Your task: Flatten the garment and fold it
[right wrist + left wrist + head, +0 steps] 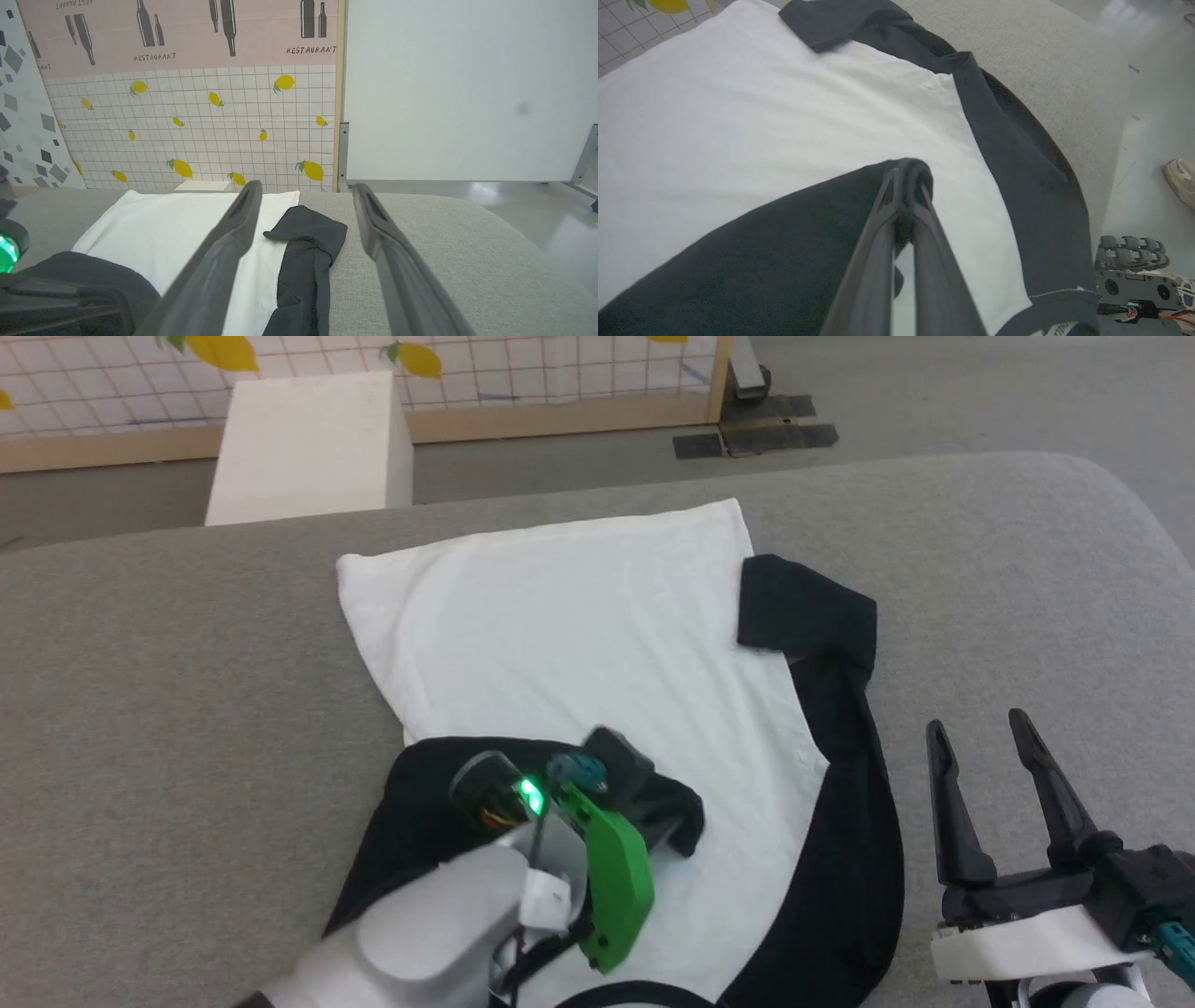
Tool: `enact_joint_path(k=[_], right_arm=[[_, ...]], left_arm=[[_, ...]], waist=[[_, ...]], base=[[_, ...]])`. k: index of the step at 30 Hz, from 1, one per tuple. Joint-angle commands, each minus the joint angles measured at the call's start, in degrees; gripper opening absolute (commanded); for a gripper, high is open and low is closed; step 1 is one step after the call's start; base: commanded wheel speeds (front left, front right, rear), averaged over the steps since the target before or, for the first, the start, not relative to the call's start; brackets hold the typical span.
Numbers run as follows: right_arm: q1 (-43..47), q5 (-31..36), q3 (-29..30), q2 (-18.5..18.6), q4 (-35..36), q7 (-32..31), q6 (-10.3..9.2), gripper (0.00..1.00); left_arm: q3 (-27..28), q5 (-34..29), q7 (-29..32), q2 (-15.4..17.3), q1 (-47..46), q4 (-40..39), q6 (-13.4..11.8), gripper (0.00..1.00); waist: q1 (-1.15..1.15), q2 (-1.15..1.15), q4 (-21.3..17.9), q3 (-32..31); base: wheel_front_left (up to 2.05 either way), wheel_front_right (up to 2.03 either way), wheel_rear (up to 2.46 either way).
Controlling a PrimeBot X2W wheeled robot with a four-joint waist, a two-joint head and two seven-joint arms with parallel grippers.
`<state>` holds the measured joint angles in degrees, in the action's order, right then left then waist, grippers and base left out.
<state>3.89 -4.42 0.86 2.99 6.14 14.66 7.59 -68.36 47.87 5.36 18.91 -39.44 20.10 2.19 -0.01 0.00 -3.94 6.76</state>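
Ahead of your left gripper (906, 182), clenched on the black sleeve (761, 242) of the garment (579, 635), you needed to lay it flat; right gripper (976, 728) stood released.

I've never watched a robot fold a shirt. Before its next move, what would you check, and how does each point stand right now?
1. Left gripper holds the garment by its left sleeve: ok, shut on the black cloth.
2. Right gripper free: ok, open, holding nothing, above the grey surface.
3. White body flat: ok, mostly smooth.
4. Right sleeve straight: not ok, its end is doubled over.
5. Nobody in the way: cannot tell; a shoe is on the floor beside the surface.
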Motion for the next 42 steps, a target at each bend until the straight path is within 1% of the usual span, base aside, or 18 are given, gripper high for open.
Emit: enact_joint_path(k=[1, 5, 9, 10, 11, 14, 15, 17, 19, 22, 24, 27, 28, 32, 35, 36, 39, 42], right_arm=[[-1.11, -0.45, -0.1, -0.1, -0.32, 0.34, -0.1, 1.0], [-1.97, -0.66, -0.46, -0.11, -1.02, 0.34, -0.1, 1.0], [-2.21, -0.68, -0.21, -0.11, -1.67, 0.34, -0.1, 1.0], [-2.27, -0.59, -0.23, -0.11, -1.79, 0.34, -0.1, 1.0], [-2.37, -0.37, -0.25, -0.11, -1.89, 0.34, -0.1, 1.0], [-3.03, 0.64, 0.17, -0.11, -1.58, 0.34, -0.1, 1.0], [-3.53, 1.04, 0.4, 0.03, -1.42, 0.34, -0.1, 1.0], [-4.83, 1.46, 1.05, 0.93, -0.98, 0.34, -0.1, 1.0], [-6.52, 1.69, 1.66, 2.47, -0.8, 0.34, -0.1, 1.0], [-9.55, 1.82, 2.24, 5.4, -1.33, 0.34, -0.1, 1.0], [-12.2, 1.64, 2.42, 7.85, -2.63, 0.33, -0.1, 1.0], [-16.8, 0.75, 1.32, 11.84, -5.21, -1.54, -0.1, 1.0], [-18.8, 0.12, 0.38, 13.56, -6.31, -3.22, -0.1, 1.0], [-27.03, -3.96, -3.23, 19.67, -10.9, -11.5, -0.1, 1.0], [-32.79, -8.2, -7.17, 24.53, -14.52, -19.67, -0.1, 1.0], [-34.85, -10.13, -9.07, 26.35, -15.99, -23.65, -0.1, 1.0], [-40.35, -15.46, -15.13, 30.63, -18.96, -34.11, -0.1, 1.0], [-46.33, -20.48, -22.52, 35.0, -20.59, -44.81, -0.1, 1.0]], left_arm=[[-0.83, -0.7, -0.71, -1.71, 1.35, 2.93, 0.83, 0.0], [-2.8, -1.88, -1.26, -5.53, 2.53, 11.85, 2.89, 0.0], [-3.74, -3.36, -1.57, -7.16, 2.72, 17.84, 4.07, 0.0], [-3.74, -3.41, -2.23, -7.37, 2.71, 18.68, 4.17, 0.35], [-3.52, -3.65, -3.84, -7.54, 2.51, 19.27, 4.22, 1.0], [-2.13, -4.55, -9.63, -7.36, 1.95, 19.24, 3.4, 1.0], [-1.2, -4.99, -12.43, -7.06, 1.68, 18.69, 2.37, 1.0], [1.12, -5.61, -17.04, -6.26, 1.26, 16.93, -0.48, 1.0], [3.55, -6.49, -19.19, -4.94, 1.01, 14.03, -3.34, 1.0], [8.57, -7.92, -20.21, -2.36, 1.41, 8.2, -8.13, 1.0], [13.42, -10.64, -20.3, -0.24, 2.49, 2.1, -12.09, 1.0], [20.42, -13.34, -20.33, 2.18, 6.15, -4.63, -16.01, 1.0], [23.19, -14.59, -20.33, 2.98, 7.58, -6.73, -17.41, 1.0], [32.73, -18.85, -20.34, 4.67, 13.05, -12.36, -21.1, 1.0], [38.01, -22.76, -20.34, 5.1, 16.46, -14.79, -22.45, 1.0], [39.54, -24.26, -20.34, 5.13, 17.65, -15.22, -22.75, 1.0], [44.09, -26.75, -20.35, 3.49, 20.72, -17.26, -23.65, 1.0], [48.66, -29.19, -20.35, 1.19, 23.22, -19.84, -23.63, 1.0]], waist=[[0.01, 0.0, -1.86, 2.04], [0.01, 0.0, -2.73, 2.98], [0.01, 0.0, -2.76, 2.48], [0.01, 0.0, -2.73, 2.14], [0.01, 0.0, -2.64, 1.58], [0.01, 0.0, -2.2, 0.1], [0.01, 0.0, -2.0, -0.5], [0.01, 0.0, -1.37, -1.38], [0.01, 0.0, -0.52, -2.01], [0.01, 0.0, 0.99, -2.44], [0.01, 0.0, 2.37, -2.38], [0.01, 0.0, 3.64, -1.74], [0.01, 0.0, 4.1, -1.3], [0.01, 0.0, 5.82, 0.82], [0.01, 0.0, 7.3, 2.61], [0.01, 0.0, 7.86, 3.39], [0.01, 0.0, 9.53, 5.57], [0.01, 0.0, 11.51, 8.5]], base=[[0.0, 0.0, 0.0], [0.0, 0.0, 0.0], [0.0, 0.0, 0.0], [0.0, 0.0, 0.0], [0.0, 0.0, 0.0], [0.0, 0.0, 0.0], [0.0, 0.0, 0.0], [0.0, 0.0, 0.0], [0.0, 0.0, 0.0], [0.0, 0.0, 0.0], [0.0, 0.0, 0.0], [0.0, 0.0, 0.0], [0.0, 0.0, 0.0], [0.0, 0.0, 0.0], [0.0, 0.0, 0.0], [0.0, 0.0, 0.0], [0.0, 0.0, 0.0], [0.0, 0.0, 0.0]])
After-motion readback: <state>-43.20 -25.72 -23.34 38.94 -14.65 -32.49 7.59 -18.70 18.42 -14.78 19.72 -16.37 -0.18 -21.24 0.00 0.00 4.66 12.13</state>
